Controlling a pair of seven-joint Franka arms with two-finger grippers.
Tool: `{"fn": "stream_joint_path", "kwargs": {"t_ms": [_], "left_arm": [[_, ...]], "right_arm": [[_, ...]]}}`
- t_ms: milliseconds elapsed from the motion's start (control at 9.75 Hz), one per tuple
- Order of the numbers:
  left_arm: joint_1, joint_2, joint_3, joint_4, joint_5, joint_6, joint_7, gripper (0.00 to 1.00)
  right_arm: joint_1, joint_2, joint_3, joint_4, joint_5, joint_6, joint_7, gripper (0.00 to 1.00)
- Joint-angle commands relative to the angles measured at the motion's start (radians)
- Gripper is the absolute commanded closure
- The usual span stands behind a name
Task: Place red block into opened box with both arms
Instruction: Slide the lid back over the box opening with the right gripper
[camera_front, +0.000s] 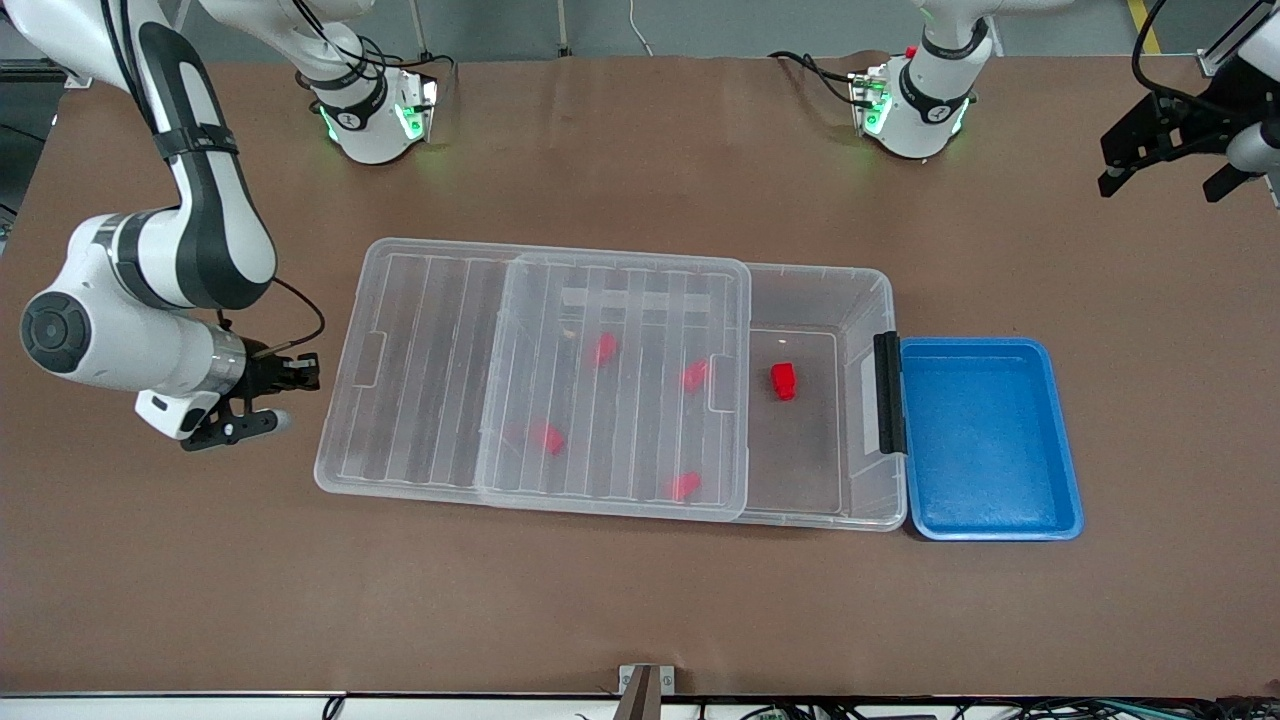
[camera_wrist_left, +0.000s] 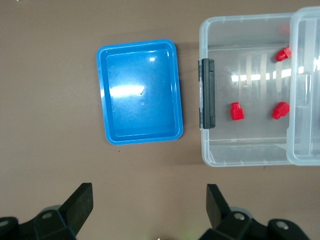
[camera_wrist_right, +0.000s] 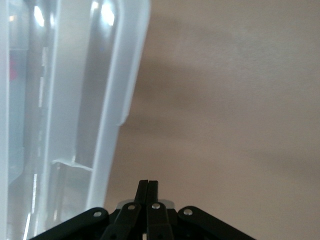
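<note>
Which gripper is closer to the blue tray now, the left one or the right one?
Left. The left gripper hangs open past the blue tray, at the left arm's end. The right gripper, shut and empty, sits by the lid at the box's other end.

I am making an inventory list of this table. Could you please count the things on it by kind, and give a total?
Bright red block, in the uncovered part of the bin: 1
Paler red blocks seen through the lid: 4
Clear storage bin: 1
Ribbed clear lid, slid partly off: 1
Blue tray: 1
Total: 8
</note>
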Motion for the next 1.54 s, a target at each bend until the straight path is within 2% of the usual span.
{"fn": "stream_joint_path", "kwargs": {"t_ms": [0,308,718,1436], "left_arm": [[0.001,-0.015,-0.008,-0.05,0.004,-0.008,0.032,0.0],[0.009,-0.017,0.001,-0.048,0.003,-0.039,0.032,0.0],[0.009,-0.012,0.003,-0.045,0.006,-0.037,0.019,0.0],[0.007,0.006,-0.005,-0.047,0.018,-0.032,0.029,0.0]], "right_arm": [[-0.007,0.008,0.021,-0.018,0.063,0.001,-0.011,0.97],[-0.003,0.01,0.062,-0.011,0.132,-0.001,0.032,0.97],[0.005,0.048,0.148,0.028,0.137,0.01,0.153,0.97],[0.092,0.134,0.15,0.14,0.14,0.019,0.275,0.97]]}}
